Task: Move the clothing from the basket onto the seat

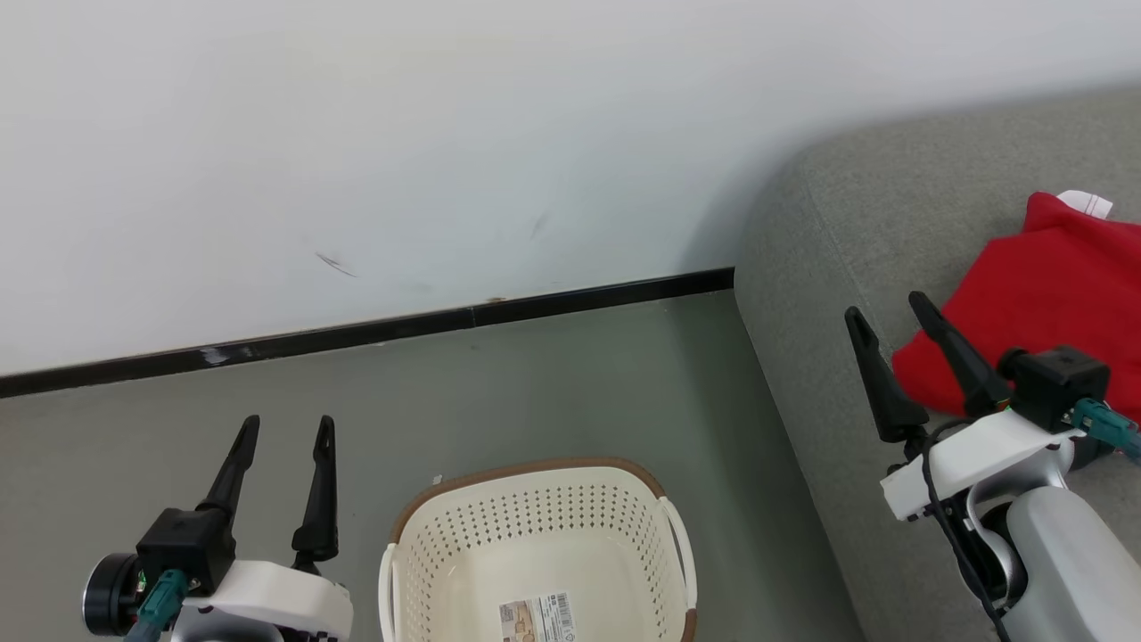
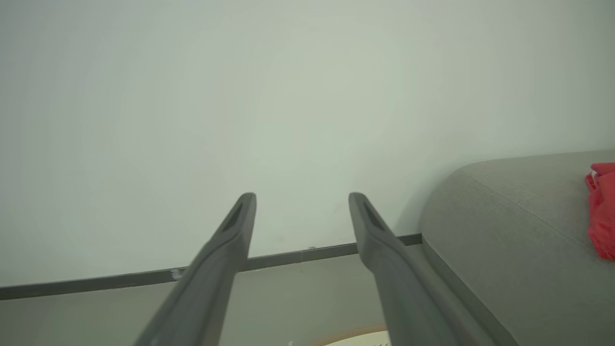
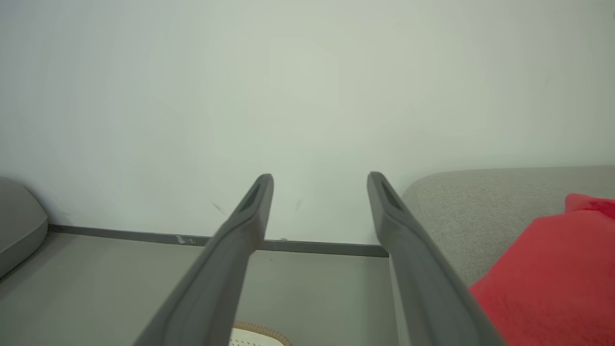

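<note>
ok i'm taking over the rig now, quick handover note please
Left gripper: open, holding nothing, over the floor left of the basket.
Right gripper: open, holding nothing, above the seat at the red garment's edge.
Done: the red garment lies on the seat; the basket's visible inside shows just a sticker.
Left: probably nothing; check the basket's near end, cut off in the head view.

Plain white painted wall (image 1: 357, 134): standing across the back under soft, even light, carrying a short dark scuff mark (image 1: 334, 263).
Narrow black skirting strip (image 1: 357, 334): running along the wall's foot, showing a pale chipped patch (image 1: 214, 355).
Smooth grey-green floor (image 1: 535, 383): meeting the strip.
Rounded grey upholstered cushion (image 3: 19, 221): sitting at the right wrist view's left edge, near the wall.
</note>
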You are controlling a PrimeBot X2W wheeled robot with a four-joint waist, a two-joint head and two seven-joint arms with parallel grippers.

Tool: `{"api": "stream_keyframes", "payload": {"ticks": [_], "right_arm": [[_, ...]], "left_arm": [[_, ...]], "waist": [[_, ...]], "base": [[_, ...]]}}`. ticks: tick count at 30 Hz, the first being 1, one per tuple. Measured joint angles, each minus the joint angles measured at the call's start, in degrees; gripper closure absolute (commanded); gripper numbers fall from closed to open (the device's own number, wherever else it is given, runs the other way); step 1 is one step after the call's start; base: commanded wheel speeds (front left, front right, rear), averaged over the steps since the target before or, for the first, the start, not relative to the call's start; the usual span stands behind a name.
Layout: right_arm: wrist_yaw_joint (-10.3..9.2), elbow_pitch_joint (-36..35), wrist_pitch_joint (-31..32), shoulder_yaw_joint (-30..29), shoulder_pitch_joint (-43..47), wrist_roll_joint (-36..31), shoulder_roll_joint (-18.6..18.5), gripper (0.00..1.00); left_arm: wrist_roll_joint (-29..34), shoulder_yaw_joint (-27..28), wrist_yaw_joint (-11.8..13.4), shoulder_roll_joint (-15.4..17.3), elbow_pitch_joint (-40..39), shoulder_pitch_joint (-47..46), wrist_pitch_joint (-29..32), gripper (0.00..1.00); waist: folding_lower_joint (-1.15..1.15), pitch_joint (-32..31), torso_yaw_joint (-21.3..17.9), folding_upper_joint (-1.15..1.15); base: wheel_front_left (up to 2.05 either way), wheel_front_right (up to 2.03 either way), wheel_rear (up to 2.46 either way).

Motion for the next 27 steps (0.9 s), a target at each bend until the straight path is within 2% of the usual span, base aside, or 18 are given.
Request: {"api": "stream_keyframes", "payload": {"ticks": [19, 27], "right_arm": [[0.0, -2.1, 0.0, -0.4, 8.2, -4.7, 5.2, 0.0], [0.0, -2.9, 0.0, -1.8, 12.0, -5.8, 6.6, 0.0]], "left_arm": [[2.5, 1.5, 1.0, -2.6, 2.9, 2.8, 0.0, 0.0], [5.2, 1.1, 1.5, -2.4, 4.3, 3.1, 0.0, 0.0]], "waist": [[0.0, -5.2, 4.6, 0.0], [0.0, -6.4, 6.3, 0.0]], "base": [[0.0, 0.0, 0.0], [0.0, 0.0, 0.0]]}}
